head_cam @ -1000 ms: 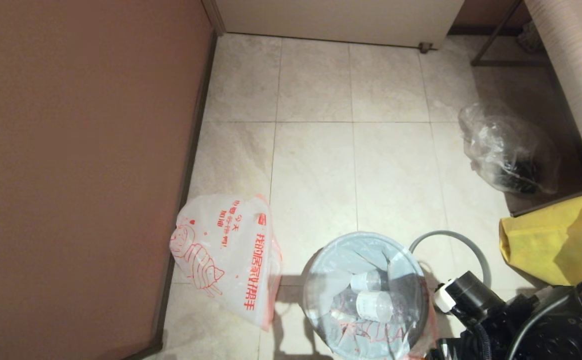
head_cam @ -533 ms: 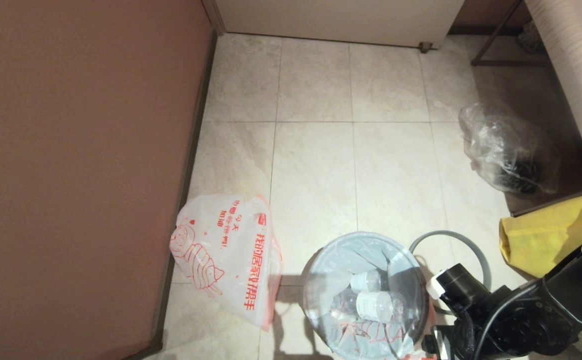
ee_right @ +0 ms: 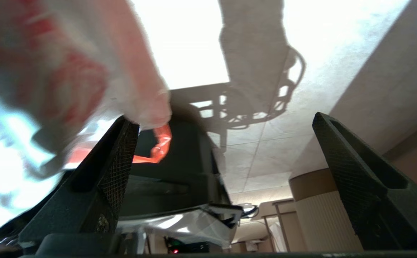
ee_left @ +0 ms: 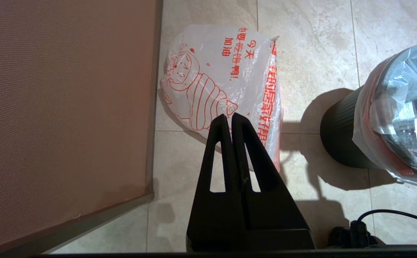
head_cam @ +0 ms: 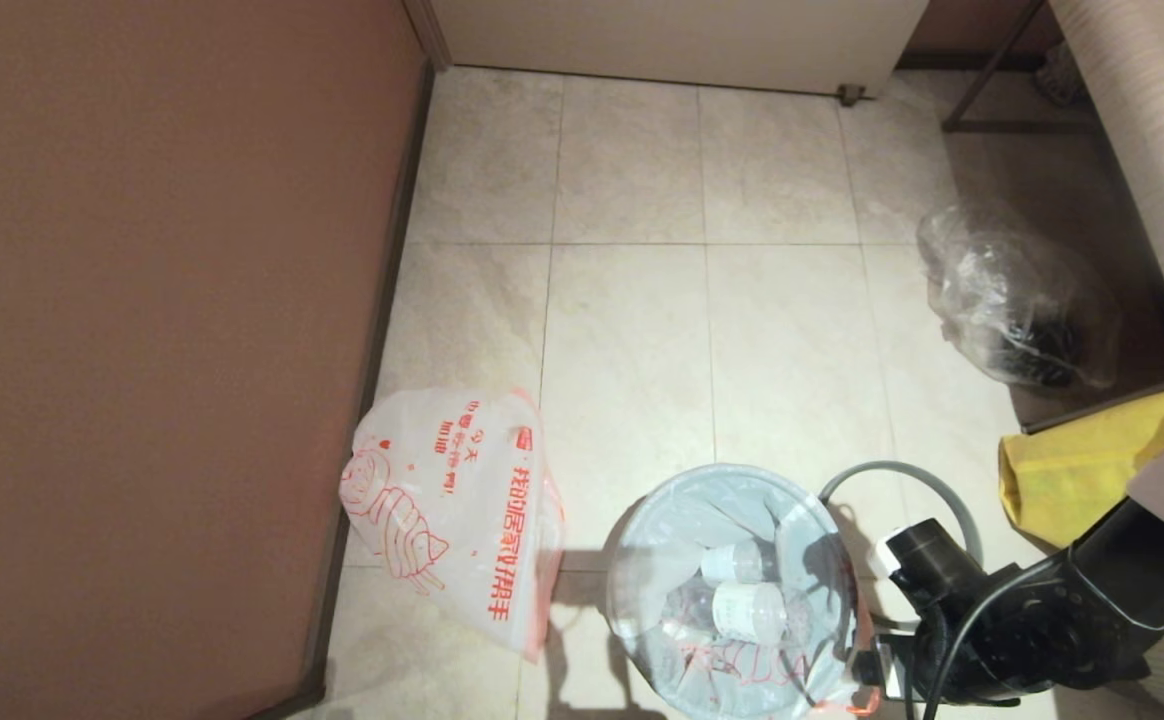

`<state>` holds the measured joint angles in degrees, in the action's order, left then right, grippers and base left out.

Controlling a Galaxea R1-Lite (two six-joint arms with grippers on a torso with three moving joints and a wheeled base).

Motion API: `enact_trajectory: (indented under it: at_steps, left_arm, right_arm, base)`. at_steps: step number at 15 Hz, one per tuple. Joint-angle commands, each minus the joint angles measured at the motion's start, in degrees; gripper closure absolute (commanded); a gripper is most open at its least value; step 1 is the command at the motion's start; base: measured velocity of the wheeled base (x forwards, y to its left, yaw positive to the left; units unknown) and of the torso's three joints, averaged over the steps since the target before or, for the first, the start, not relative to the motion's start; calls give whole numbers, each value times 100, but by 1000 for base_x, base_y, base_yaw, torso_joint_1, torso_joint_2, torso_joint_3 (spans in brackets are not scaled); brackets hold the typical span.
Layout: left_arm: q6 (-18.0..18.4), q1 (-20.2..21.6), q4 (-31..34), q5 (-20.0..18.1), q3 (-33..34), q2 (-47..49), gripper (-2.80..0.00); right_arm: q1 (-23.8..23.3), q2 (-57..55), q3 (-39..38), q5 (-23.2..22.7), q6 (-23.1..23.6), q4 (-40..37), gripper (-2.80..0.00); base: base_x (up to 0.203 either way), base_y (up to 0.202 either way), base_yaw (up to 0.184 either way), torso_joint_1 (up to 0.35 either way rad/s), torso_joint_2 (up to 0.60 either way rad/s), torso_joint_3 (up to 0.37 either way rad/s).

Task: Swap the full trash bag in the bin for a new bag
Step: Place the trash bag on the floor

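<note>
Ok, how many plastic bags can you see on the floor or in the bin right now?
4: the full trash bag in the bin, the new bag by the wall, a clear bag and a yellow bag at right. Others may be hidden.

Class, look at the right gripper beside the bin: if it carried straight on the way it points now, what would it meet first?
Most likely the full trash bag draped over the bin wall; the right gripper is open beside it, one of its fingers nearest. Depth is unclear.
</note>
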<state>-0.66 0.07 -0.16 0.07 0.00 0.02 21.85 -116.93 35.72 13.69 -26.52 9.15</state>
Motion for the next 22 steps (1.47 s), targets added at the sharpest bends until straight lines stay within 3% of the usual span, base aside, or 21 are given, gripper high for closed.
enact_trajectory:
  at_steps: [1,3,10,12,13,15,16,19,22]
  left_arm:
    - [-4,1,-2,1,0,-2,0]
    - [-4,1,-2,1,0,-2,0]
    - [-4,1,-2,1,0,-2,0]
    - [-4,1,-2,1,0,4,0]
    - [-4,1,-2,1,0,6,0]
    - [-4,1,-2,1,0,-2,0]
    - [-4,1,-2,1,0,-2,0]
    - [-4,1,-2,1,0,6,0]
    - [-4,1,-2,1,0,-2,0]
  right_arm:
    - [-166,-244,-5,33,67,49,-280]
    - [-358,-408,-10,283,211,67,-280]
    - [-489,-512,-69,356,275,87,-280]
    - [-438,-587,-49,679,275,116,-280]
    - [-405,-491,-55,553,272,146,-280]
    - [-364,-349,-64,-215,276,197,-280]
    - [-388,-435,-36,-210,279,226,-280]
    - [-394,-577,84,57,344,921,-280]
    - [-399,-767,485,470,478,944,-280]
  base:
    - [0,0,0,0,0,0]
    - [0,0,0,0,0,0]
    - [0,0,0,0,0,0]
    - [0,0,0,0,0,0]
    - [0,0,0,0,0,0]
    - [0,0,0,0,0,0]
    - [0,0,0,0,0,0]
    - [0,0,0,0,0,0]
    - [0,0,0,0,0,0]
